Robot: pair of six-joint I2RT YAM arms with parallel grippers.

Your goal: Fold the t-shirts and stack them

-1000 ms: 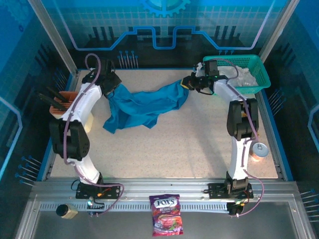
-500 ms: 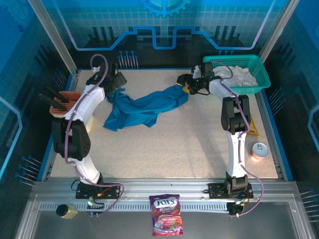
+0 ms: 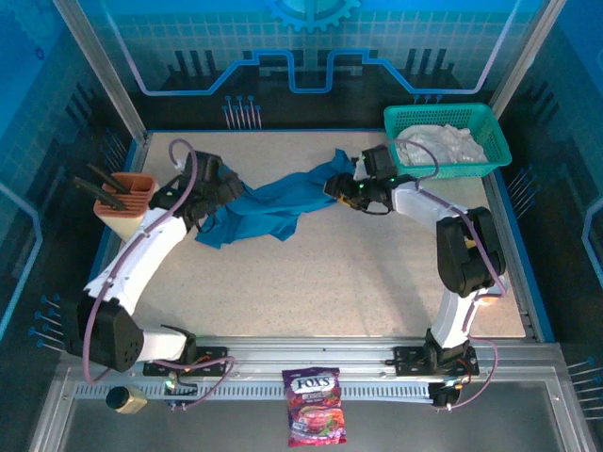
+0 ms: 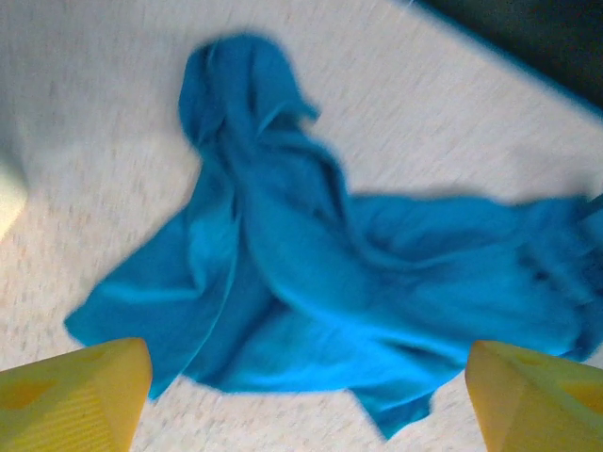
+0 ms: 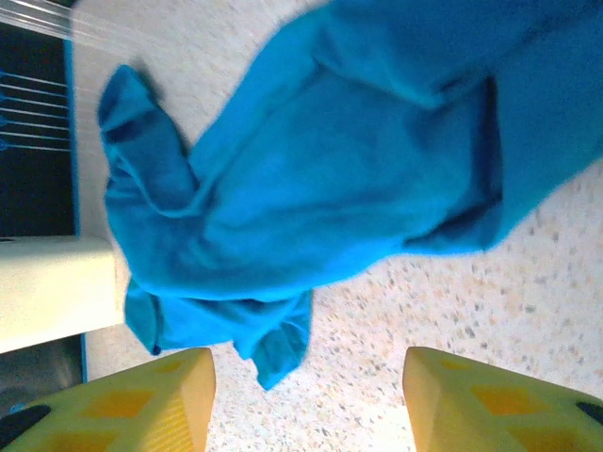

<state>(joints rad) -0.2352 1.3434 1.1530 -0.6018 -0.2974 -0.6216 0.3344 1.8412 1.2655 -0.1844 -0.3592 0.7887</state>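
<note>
Left hand (image 3: 224,186) and right hand (image 3: 336,187) both stand with fingers apart, gripping nothing, one at each end of the teal-blue t-shirt (image 3: 273,207). It lies crumpled on the table (image 3: 330,273). White t-shirt (image 3: 443,146) sits in the basket (image 3: 497,134), far right.

left gripper (image 3: 224,186) points toward 3 o'clock, right gripper (image 3: 339,185) toward 9 o'clock; both have jaws apart, gripping nothing.

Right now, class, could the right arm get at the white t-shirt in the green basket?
Probably yes. The white t-shirt lies uncovered in the open-topped basket, close beside that arm's wrist. The right gripper is open and empty but faces the teal-blue t-shirt, so it must turn round.
</note>
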